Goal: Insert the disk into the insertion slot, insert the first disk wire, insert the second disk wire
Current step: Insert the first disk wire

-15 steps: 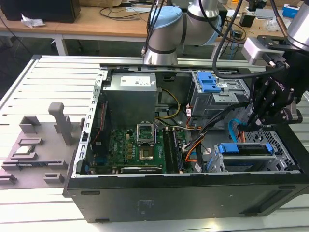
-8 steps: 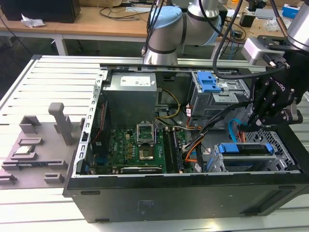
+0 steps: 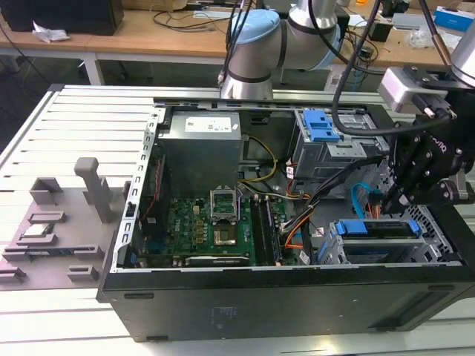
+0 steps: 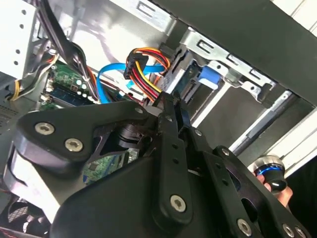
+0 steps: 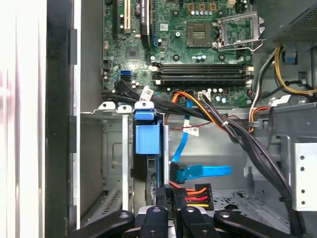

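Note:
The disk (image 3: 375, 227) lies in its bright blue frame inside the insertion slot (image 3: 432, 222), the low silver bay at the exterior view's right. The first wrist view shows the blue frame (image 5: 147, 139) between the bay's walls (image 5: 111, 148). My black gripper (image 3: 386, 202) hangs over the disk's end. Its fingers stand close together on the black plug of a disk wire with red, orange and yellow leads (image 5: 197, 194), right at the disk's edge. The same leads (image 4: 148, 74) run into the gripper (image 4: 168, 99) in the second wrist view. A blue flat disk wire (image 5: 203, 171) ends in a blue plug beside the disk.
A taller grey cage with a blue latch (image 3: 320, 126) stands behind the bay. The green motherboard (image 3: 215, 222) and the power supply (image 3: 202, 148) take up the rest of the case. Black cable bundles (image 5: 247, 144) cross near the gripper. Grey fixtures (image 3: 89, 185) sit on the table at the exterior view's left.

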Tool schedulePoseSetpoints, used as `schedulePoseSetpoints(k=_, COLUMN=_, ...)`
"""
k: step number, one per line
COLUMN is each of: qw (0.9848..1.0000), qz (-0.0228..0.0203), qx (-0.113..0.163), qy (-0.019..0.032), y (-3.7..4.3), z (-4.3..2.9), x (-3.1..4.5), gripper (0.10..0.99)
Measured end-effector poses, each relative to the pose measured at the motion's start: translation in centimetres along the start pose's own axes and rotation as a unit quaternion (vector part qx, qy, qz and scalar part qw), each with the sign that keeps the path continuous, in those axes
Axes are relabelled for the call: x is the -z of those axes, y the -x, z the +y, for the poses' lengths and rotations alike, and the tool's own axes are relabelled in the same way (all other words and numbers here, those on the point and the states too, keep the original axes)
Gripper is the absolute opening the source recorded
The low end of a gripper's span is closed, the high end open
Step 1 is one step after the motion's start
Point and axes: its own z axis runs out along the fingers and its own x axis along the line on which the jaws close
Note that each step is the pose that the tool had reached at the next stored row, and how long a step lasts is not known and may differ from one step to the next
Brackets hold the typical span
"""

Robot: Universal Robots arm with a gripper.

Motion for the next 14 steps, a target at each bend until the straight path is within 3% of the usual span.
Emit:
schedulePoseSetpoints(k=4, qw=1.0000, qz=0.0013, qx=0.000, qy=0.0001, y=-0.53, z=-0.17, x=-0.28, gripper=0.165)
schedulePoseSetpoints(k=14, qw=1.0000, qz=0.0036, qx=0.000, qy=0.0002, y=-0.71, z=-0.72, x=-0.87, gripper=0.165)
